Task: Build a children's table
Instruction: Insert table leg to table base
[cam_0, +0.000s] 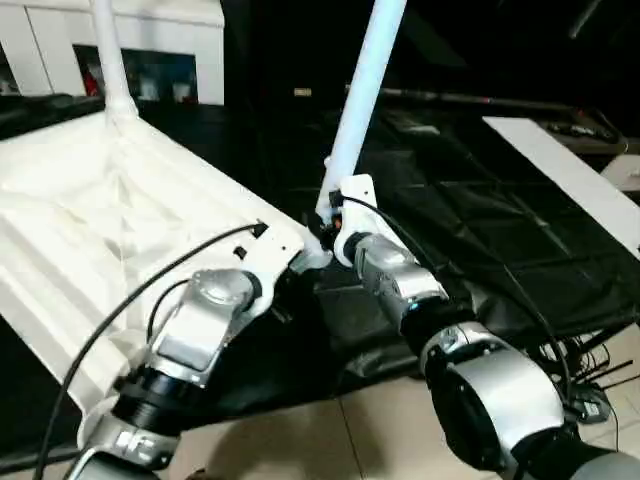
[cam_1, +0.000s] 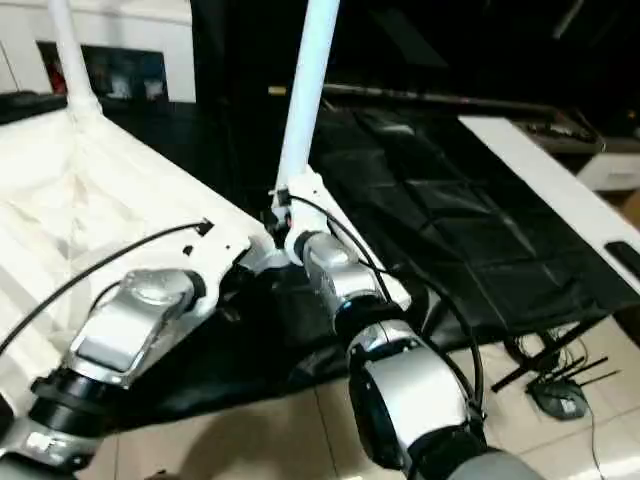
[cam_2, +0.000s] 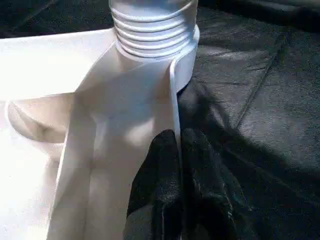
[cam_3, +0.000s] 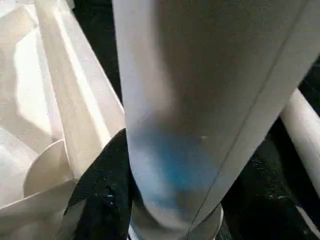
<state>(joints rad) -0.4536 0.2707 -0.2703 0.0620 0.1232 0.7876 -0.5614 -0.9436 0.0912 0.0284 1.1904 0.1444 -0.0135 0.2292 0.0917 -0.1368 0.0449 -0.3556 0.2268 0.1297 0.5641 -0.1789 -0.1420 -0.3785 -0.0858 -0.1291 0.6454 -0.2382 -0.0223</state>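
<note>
The children's table's white tabletop (cam_0: 90, 230) lies ribbed side up on the black-draped work table. One white leg (cam_0: 108, 55) stands in its far corner socket. A second leg (cam_0: 362, 85) stands in the near right corner, its threaded base (cam_2: 150, 30) sitting in the socket. My right gripper (cam_0: 330, 222) is shut around this leg low down, and a black finger (cam_3: 102, 195) lies against the tube (cam_3: 200, 100). My left gripper (cam_2: 179, 160) is shut on the tabletop's thin side wall (cam_2: 173, 95) just below that socket.
Black cloth (cam_0: 470, 240) covers the work table to the right of the tabletop. A long white board (cam_0: 565, 170) lies along its far right side. Cables and a small device (cam_1: 555, 395) lie on the tiled floor at the right. White cabinets (cam_0: 150, 45) stand behind.
</note>
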